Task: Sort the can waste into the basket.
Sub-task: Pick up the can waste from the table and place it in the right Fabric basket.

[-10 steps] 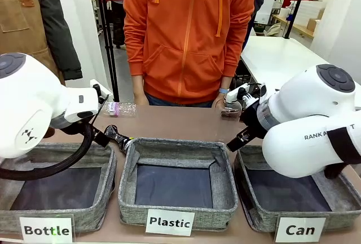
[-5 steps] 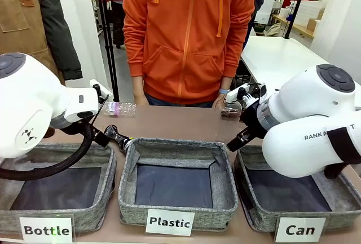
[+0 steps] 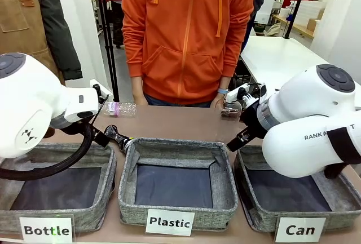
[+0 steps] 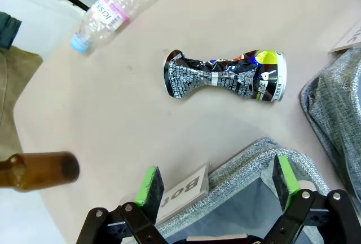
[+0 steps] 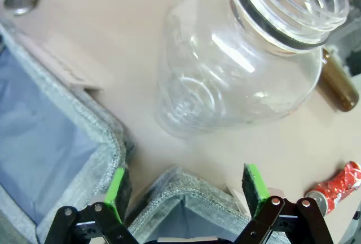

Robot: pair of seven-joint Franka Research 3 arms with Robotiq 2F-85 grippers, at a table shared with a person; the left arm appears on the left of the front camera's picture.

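On worktop [image 4: 130, 125], dark printed can [image 4: 224, 76] ahead of spread, empty left jaws, red can [image 5: 333, 187] beside spread, empty right jaws: two cans counted.

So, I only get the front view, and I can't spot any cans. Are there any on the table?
Observer: Yes. The left wrist view shows a crushed dark printed can lying on the table, beyond the open left claw.
Operator: Just that one?
Observer: No, a crushed red can lies at the right wrist view's edge, off to one side of the open right claw.
Operator: Anything in the way there?
Observer: A big clear wide-mouthed jar sits ahead of that claw.
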